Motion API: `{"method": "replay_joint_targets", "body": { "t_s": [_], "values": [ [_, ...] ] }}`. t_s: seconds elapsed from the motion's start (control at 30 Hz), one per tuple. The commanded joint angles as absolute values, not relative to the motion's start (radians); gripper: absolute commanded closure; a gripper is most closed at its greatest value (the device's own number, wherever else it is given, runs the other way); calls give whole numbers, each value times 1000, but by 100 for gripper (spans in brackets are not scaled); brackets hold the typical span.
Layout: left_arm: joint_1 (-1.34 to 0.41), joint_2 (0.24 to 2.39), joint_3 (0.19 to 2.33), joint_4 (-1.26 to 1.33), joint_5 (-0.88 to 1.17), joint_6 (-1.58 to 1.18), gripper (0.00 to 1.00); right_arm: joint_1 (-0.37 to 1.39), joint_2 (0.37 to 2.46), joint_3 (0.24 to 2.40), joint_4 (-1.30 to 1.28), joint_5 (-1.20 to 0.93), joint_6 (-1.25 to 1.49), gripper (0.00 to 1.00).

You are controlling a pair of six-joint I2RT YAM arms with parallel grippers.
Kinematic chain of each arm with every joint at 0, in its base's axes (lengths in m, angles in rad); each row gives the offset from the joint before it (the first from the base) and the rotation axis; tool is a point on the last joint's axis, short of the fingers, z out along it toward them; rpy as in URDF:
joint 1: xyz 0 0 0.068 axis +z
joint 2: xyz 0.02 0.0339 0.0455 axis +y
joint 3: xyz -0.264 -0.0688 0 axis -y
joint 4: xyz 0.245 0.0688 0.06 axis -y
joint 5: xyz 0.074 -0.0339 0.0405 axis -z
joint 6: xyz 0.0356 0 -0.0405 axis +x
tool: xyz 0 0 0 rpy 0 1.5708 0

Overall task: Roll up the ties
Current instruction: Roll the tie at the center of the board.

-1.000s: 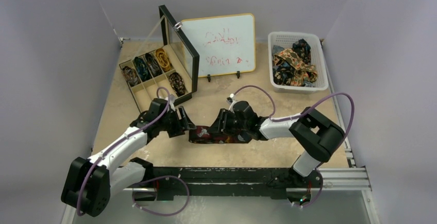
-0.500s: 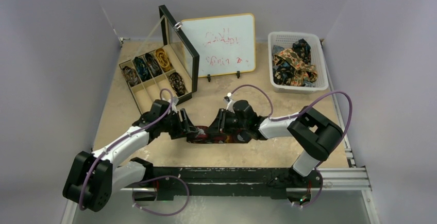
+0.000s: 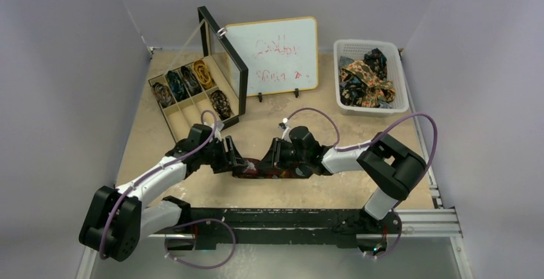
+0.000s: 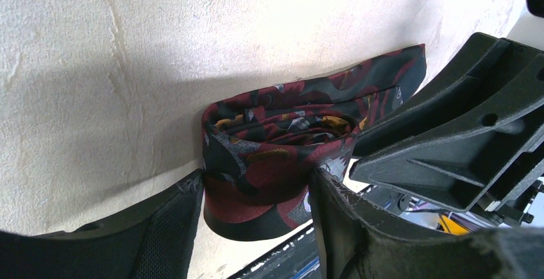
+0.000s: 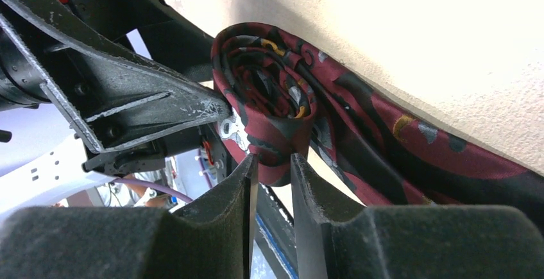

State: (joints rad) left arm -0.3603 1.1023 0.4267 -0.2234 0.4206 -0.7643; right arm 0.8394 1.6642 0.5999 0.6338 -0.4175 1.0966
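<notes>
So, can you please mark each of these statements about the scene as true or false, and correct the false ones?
1. The maroon tie lies on the table between the left gripper and the right gripper. True.
2. The white basket holds nothing. False: loose ties are piled in it.
3. The lid of the tie box is closed. False: the lid stands open.
4. One end of the maroon tie is rolled into a coil, and the rest is a flat tail. True.
5. The whiteboard lies flat on the table. False: it stands upright between the tie box and the white basket.
</notes>
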Motion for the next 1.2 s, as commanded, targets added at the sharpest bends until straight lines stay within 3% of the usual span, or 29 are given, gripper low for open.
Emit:
{"method": "replay_joint_targets", "body": {
  "t_s": [0.0, 0.23, 0.53, 0.83, 1.17],
  "values": [
    [-354, 1108, 434, -188, 446, -733, 42, 844, 1670, 606, 577, -406, 1090, 71],
    [-354, 1091, 434, -190, 448, -732, 39, 843, 1687, 619, 580, -393, 1074, 68],
    [-354, 1058, 437, -191, 444, -726, 34, 841, 1712, 641, 561, -383, 1049, 73],
    [-354, 1033, 446, -199, 428, -729, 32, 842, 1586, 617, 594, -357, 1028, 51],
    [-353, 1035, 444, -206, 403, -720, 31, 842, 1714, 656, 588, -380, 1032, 60]
  ]
}}
